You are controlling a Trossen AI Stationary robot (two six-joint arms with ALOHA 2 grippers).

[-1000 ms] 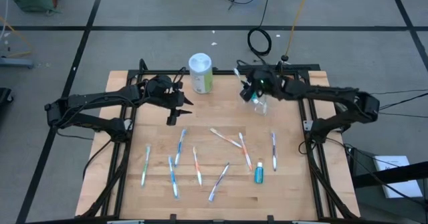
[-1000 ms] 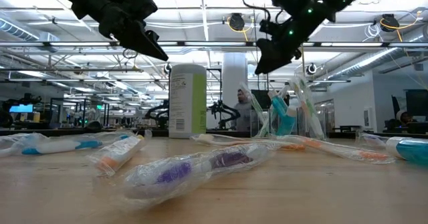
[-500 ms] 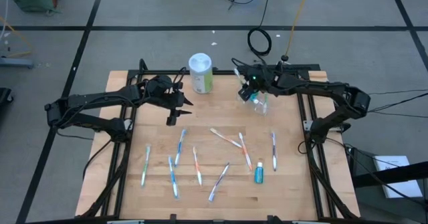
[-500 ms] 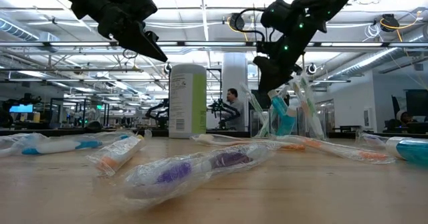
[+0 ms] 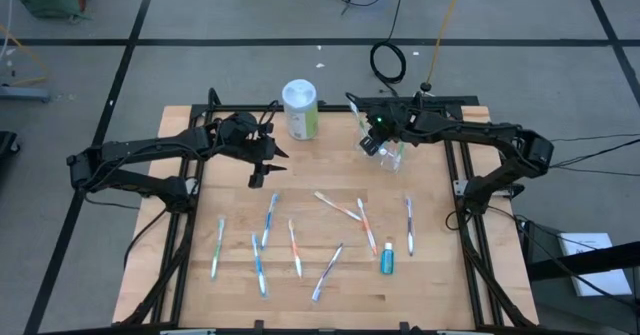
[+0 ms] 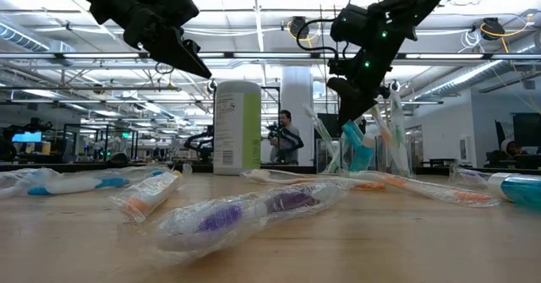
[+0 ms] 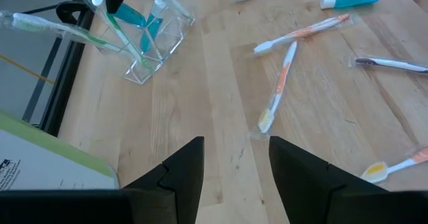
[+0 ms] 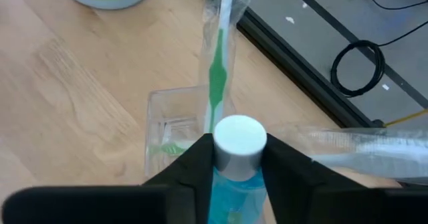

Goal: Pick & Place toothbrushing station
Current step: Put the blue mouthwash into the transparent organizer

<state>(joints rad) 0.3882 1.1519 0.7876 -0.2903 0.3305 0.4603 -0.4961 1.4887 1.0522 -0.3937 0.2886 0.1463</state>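
A small clear cup [image 5: 391, 156] stands at the table's far right. It holds a green toothbrush [image 8: 219, 70], other wrapped brushes and a teal toothpaste tube [image 8: 234, 180] with a white cap. My right gripper [image 8: 239, 158] reaches down into the cup from above and is closing on that tube. Several wrapped toothbrushes [image 5: 294, 247] and another teal tube [image 5: 387, 259] lie flat on the wood. My left gripper [image 5: 265, 172] hovers open above the table's left half, touching nothing. My right gripper is closing around the toothpaste tube's white cap [image 8: 239, 140], one finger [image 8: 194, 167] on each side. The fingers slant down from above, from the table's far right. The tube stands cap-up in the cup, its lower part in view below my fingers.
A white and green canister [image 5: 300, 110] stands at the far edge, left of the cup. The loose brushes spread across the table's middle and near half. Bare wood lies between the canister, the cup and the brushes.
My right gripper has sunk toward the cup and tipped more steeply down. Its fingers have drawn together around the toothpaste tube's cap. The cup and its contents stay in place.
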